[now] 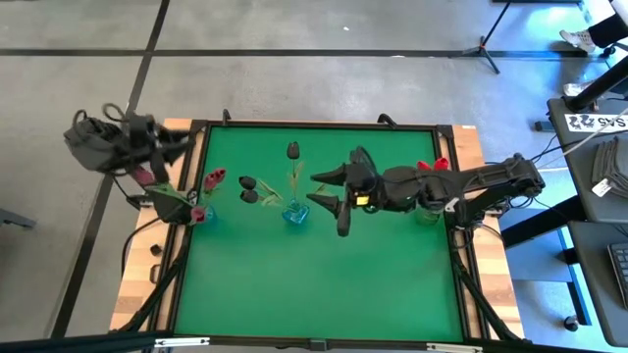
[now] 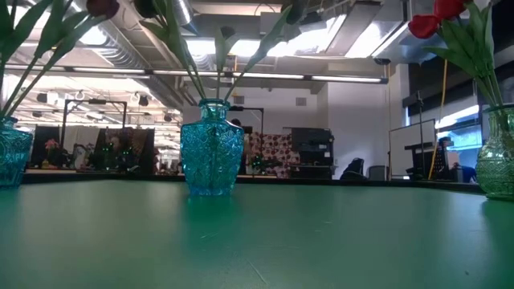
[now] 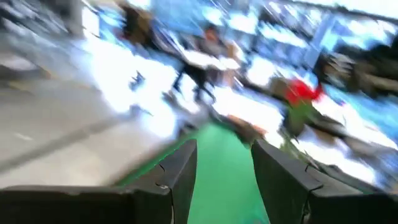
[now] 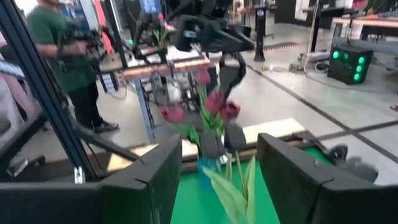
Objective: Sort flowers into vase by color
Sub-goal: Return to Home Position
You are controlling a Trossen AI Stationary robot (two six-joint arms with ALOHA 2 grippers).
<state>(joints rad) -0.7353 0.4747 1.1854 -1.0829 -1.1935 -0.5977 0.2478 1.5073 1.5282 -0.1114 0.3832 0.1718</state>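
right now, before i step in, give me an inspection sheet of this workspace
surface: green mat, dark-framed, on a wooden table.
job's things: pink tulips in the left blue vase; dark tulips in the middle blue vase; red tulips in the right greenish vase.
clutter: nothing seen.
claws: left claw open, empty, outside the mat's left edge; right claw open, empty, above the mat between the middle and right vases.
cables: dark leads by the table's left side; a pale lead near the desk.
surroundings: person in a green shirt; tripod on the floor.
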